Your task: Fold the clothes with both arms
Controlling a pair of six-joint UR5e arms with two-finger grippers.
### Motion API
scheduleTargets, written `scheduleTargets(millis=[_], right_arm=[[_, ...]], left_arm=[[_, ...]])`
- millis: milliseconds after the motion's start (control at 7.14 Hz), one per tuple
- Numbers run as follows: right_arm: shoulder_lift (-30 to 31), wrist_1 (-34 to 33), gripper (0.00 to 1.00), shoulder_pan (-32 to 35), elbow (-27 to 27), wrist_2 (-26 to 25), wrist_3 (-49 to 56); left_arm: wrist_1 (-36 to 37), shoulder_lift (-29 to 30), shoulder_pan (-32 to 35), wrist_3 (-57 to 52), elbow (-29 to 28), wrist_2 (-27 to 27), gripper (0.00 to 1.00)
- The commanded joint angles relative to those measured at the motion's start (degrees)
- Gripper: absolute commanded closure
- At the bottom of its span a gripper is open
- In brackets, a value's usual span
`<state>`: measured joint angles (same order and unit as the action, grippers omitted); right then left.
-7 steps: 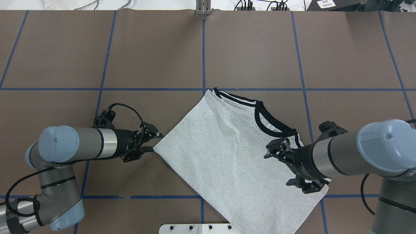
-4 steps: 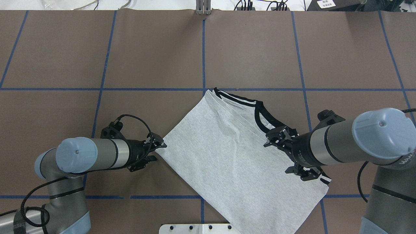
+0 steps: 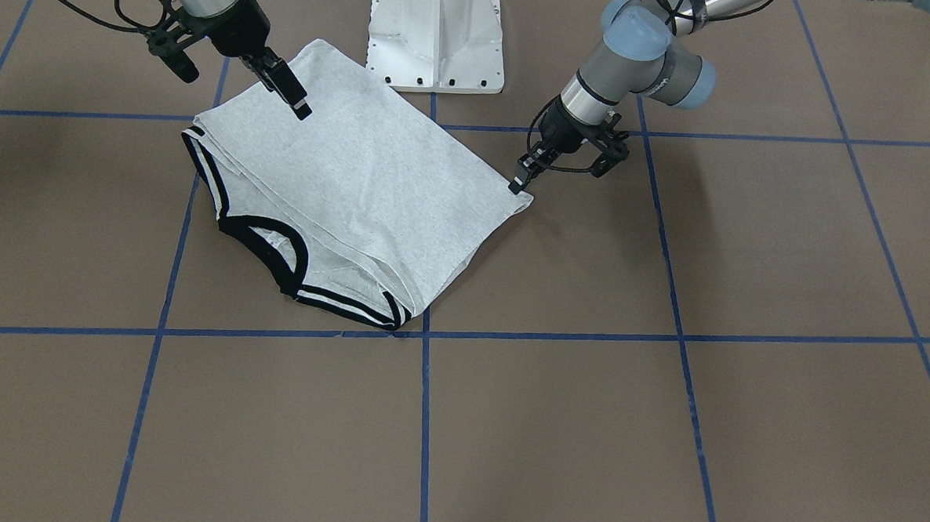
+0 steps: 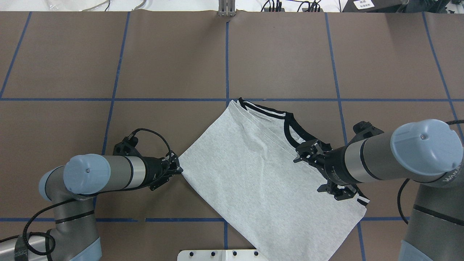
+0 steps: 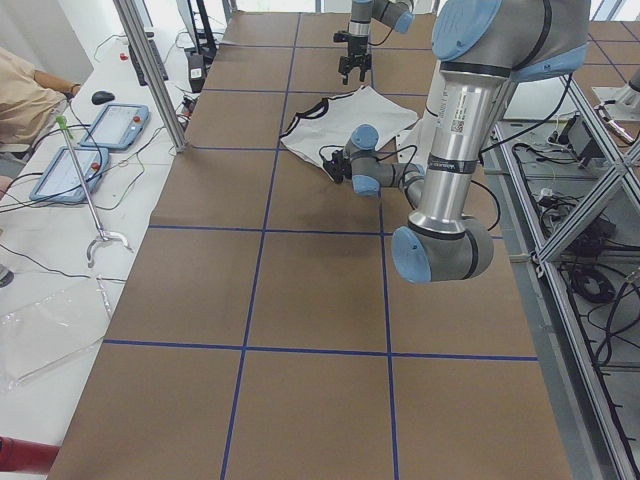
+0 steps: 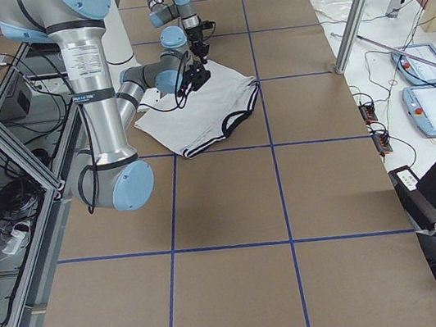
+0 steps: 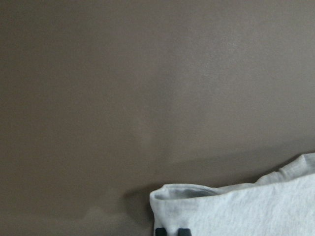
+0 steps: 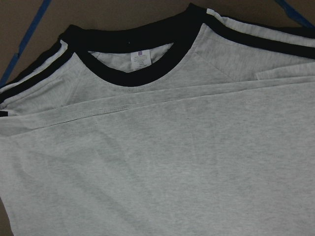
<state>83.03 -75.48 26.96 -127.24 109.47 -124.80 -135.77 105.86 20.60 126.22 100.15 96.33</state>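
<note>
My black left gripper (image 4: 176, 167), centre-left overhead, pinches a corner of the folded heather-grey, black-collared T-shirt (image 4: 253, 174); my black right gripper (image 4: 309, 174), centre-right, hangs spread above it.

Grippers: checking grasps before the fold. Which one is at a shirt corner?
The left gripper, jaws closed at the T-shirt's side corner; the right gripper hangs open above the fabric by the collar.

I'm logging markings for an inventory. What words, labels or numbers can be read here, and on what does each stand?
"WAN", cut off at the picture's edge: on the right arm.
Neck tag in the T-shirt: too blurred to read.
Sticker on the left arm: too small to read.
White label, top right of the overhead view: too small to read.
</note>
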Motion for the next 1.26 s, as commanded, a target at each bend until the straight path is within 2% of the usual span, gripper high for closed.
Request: scheduleTargets(millis=[0, 140, 280, 420, 701, 981, 1121], right_arm=[[-0.2, 0.2, 0.0, -0.1, 0.0, -0.5, -0.1], [-1.4, 0.1, 0.0, 0.1, 0.1, -0.6, -0.1], [-1.5, 0.2, 0.0, 0.0, 0.1, -0.6, -0.3], [-1.6, 0.2, 0.0, -0.1, 0.0, -0.7, -0.5], [-1.4, 0.2, 0.0, -0.2, 0.7, -0.8, -0.4], [-2.3, 0.6, 0.0, -0.2, 1.7, -1.0, -0.4], [-3.0, 0.6, 0.0, -0.2, 1.9, -1.0, -0.4]], left_arm=[[3.4, 0.0, 0.6, -1.2, 3.4, 0.2, 1.0], [7.1, 0.2, 1.4, -7.4, 3.1, -0.1, 1.0], [6.9, 0.5, 4.9, -13.5, 2.3, 0.0, 1.0], [6.6, 3.3, 9.6, -18.0, -1.1, 0.2, 1.0], [5.1, 17.5, 19.3, -21.4, -17.1, 0.5, 1.0], [2.1, 27.2, 22.4, -23.9, -29.2, 0.4, 1.0], [-1.7, 29.1, 22.5, -23.9, -33.8, 0.3, 0.78]])
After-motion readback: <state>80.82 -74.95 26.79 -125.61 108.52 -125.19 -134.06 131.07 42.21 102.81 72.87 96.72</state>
